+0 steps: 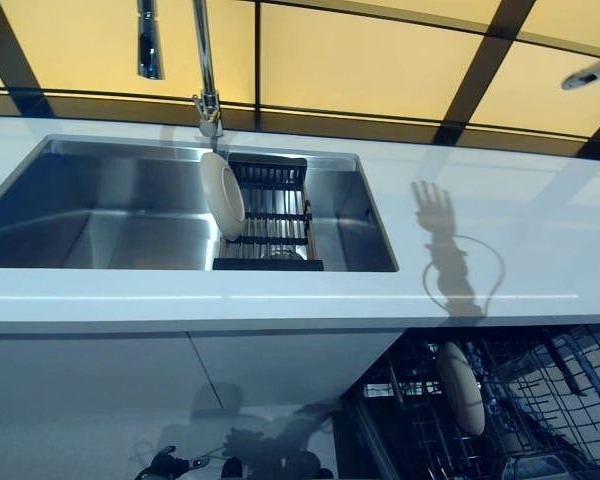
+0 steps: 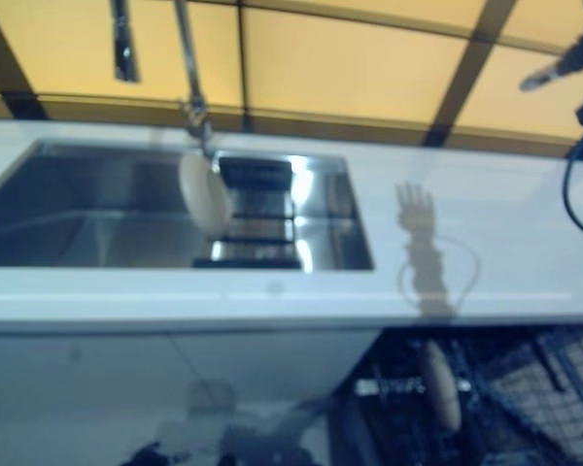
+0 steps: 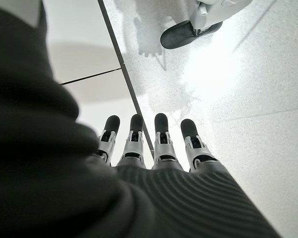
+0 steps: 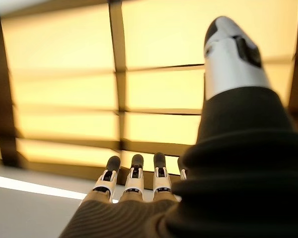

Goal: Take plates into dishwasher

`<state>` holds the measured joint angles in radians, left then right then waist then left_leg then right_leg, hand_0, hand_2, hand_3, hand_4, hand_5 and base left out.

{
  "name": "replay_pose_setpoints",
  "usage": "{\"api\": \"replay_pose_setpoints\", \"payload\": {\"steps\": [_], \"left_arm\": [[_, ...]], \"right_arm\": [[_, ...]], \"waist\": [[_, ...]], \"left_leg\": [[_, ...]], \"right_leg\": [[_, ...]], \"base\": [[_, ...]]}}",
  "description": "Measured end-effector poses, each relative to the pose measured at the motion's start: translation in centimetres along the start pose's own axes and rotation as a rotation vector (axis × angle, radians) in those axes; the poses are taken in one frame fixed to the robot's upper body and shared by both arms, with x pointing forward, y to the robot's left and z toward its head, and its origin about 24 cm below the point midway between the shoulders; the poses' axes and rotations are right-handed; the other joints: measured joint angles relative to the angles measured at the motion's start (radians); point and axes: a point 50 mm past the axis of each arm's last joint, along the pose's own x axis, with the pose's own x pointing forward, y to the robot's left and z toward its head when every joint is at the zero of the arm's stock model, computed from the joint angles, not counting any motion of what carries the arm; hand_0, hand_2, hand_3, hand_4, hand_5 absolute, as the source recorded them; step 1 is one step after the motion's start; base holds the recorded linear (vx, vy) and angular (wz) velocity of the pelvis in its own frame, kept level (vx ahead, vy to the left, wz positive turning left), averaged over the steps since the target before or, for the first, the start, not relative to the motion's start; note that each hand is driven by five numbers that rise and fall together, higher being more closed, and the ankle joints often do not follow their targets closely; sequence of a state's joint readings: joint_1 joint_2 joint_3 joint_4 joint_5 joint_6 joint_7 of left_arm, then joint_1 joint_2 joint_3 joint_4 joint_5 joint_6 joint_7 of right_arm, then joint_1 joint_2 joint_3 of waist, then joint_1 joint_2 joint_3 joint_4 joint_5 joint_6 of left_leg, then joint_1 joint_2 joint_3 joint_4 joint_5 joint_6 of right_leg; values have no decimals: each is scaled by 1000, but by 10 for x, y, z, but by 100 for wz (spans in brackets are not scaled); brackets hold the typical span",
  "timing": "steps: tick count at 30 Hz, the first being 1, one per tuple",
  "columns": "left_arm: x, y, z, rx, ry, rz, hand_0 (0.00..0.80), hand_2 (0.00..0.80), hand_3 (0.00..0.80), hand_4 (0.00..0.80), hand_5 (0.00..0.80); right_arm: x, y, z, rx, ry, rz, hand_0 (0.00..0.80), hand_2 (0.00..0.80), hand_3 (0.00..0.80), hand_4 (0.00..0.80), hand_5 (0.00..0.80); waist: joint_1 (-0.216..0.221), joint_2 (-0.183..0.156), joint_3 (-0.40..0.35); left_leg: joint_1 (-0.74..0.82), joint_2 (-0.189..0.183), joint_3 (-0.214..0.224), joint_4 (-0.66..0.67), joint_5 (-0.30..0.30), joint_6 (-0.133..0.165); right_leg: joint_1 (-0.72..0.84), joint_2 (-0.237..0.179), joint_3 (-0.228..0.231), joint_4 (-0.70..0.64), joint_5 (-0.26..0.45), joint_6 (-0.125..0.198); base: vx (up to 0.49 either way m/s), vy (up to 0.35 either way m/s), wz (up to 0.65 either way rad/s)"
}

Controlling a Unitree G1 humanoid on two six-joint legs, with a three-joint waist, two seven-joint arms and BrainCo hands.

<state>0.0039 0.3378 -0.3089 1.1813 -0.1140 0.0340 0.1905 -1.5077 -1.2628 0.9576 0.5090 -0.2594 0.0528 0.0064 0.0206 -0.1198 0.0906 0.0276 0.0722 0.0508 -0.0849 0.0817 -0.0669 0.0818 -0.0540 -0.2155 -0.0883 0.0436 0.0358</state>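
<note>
While one plate (image 1: pixel 461 386) stands in the dishwasher rack (image 1: pixel 540 400), another plate (image 1: pixel 223 195) waits in the sink rack (image 1: pixel 270 215); both hands, left hand (image 3: pixel 154 148) and right hand (image 4: pixel 134 181), empty, fingers straight.

The sink (image 1: pixel 100 215) is sunk into the counter (image 1: pixel 500 215) ahead of me, the faucet (image 1: pixel 206 70) behind it. A plate (image 1: pixel 223 194) stands on edge in the rack (image 1: pixel 272 215) at the sink's right end. Below the counter, to my right, another plate (image 1: pixel 461 386) stands in the dishwasher rack (image 1: pixel 540 400).
</note>
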Motion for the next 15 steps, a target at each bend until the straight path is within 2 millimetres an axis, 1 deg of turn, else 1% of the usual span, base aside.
{"api": "replay_pose_setpoints", "payload": {"steps": [1,2,3,4,5,6,7,8,9,10,11,13,15], "left_arm": [[0,0,-2,10,12,0,0,0,0,0,0],[0,0,-4,11,24,1,0,0,0,0,0],[0,0,-2,8,23,1,0,0,0,0,0],[0,1,-1,7,21,2,0,0,0,0,0],[0,2,0,7,18,6,0,0,0,0,0],[0,3,1,5,16,7,0,0,0,0,0],[1,5,3,3,14,11,0,0,0,0,0],[2,8,8,1,5,20,0,0,0,0,0],[2,10,8,2,4,25,0,0,0,0,0],[2,12,8,3,5,31,0,0,0,0,0],[3,14,8,5,6,38,0,0,0,0,0],[3,17,7,6,8,50,0,0,0,0,0],[3,19,7,0,9,58,0,0,0,0,0]], "right_arm": [[4,-6,21,-116,-99,-35,0,0,0,0,0],[5,-8,36,-175,-162,-60,0,0,0,0,0],[5,-9,50,-239,-226,-82,0,0,0,0,0],[5,-10,56,-259,-249,-92,0,0,0,0,0],[4,-12,71,-311,-316,-123,0,0,0,0,0],[4,-12,76,-330,-337,-134,0,0,0,0,0],[3,-13,84,-370,-376,-154,0,0,0,0,0],[1,-16,92,-408,-416,-179,0,0,0,0,0],[-1,-17,98,-432,-444,-193,0,0,0,0,0],[-2,-18,104,-453,-473,-203,0,0,0,0,0],[-3,-18,110,-476,-494,-205,0,0,0,0,0],[-5,-19,118,-503,-531,-208,0,0,0,0,0],[-5,-20,121,-515,-547,-210,0,0,0,0,0]], "waist": [[3,-12,-8],[15,-20,-14],[26,-31,-21],[26,-34,-23],[28,-43,-27],[31,-46,-28],[43,-52,-27],[52,-62,-20],[60,-62,-6],[64,-70,0],[76,-70,14],[86,-70,30],[85,-70,43]], "left_leg": [[-6,0,-7,0,2,-1],[-13,0,-10,0,2,-1],[-29,0,-14,-1,2,-2],[-33,0,-18,1,4,-2],[-47,-3,-33,0,11,-2],[-56,-4,-38,2,14,-2],[-71,-7,-54,1,20,-2],[-91,-8,-61,2,28,-3],[-102,-9,-72,2,33,-3],[-112,-10,-82,2,36,-3],[-115,-10,-84,2,36,-3],[-137,-11,-95,2,41,-4],[-151,-12,-106,1,46,-5]], "right_leg": [[-5,0,-8,0,-3,1],[-8,1,-11,0,-4,1],[-17,1,-14,0,-4,1],[-20,1,-17,0,-4,1],[-30,1,-22,2,-5,1],[-35,1,-23,2,-5,1],[-43,0,-23,2,-5,2],[-58,1,-24,2,-5,2],[-64,1,-33,2,-5,3],[-69,1,-42,3,-5,4],[-71,1,-43,2,-5,4],[-87,2,-49,3,-5,4],[-97,2,-60,3,-4,4]], "base": [[2,-16,15],[-4,-23,14],[-5,-16,9],[-13,-12,23],[-22,-9,26],[-50,-13,37],[-76,-13,31],[-86,-14,34],[-71,-10,30],[-53,-2,21],[-49,7,15],[-42,15,15],[-15,21,17]]}}
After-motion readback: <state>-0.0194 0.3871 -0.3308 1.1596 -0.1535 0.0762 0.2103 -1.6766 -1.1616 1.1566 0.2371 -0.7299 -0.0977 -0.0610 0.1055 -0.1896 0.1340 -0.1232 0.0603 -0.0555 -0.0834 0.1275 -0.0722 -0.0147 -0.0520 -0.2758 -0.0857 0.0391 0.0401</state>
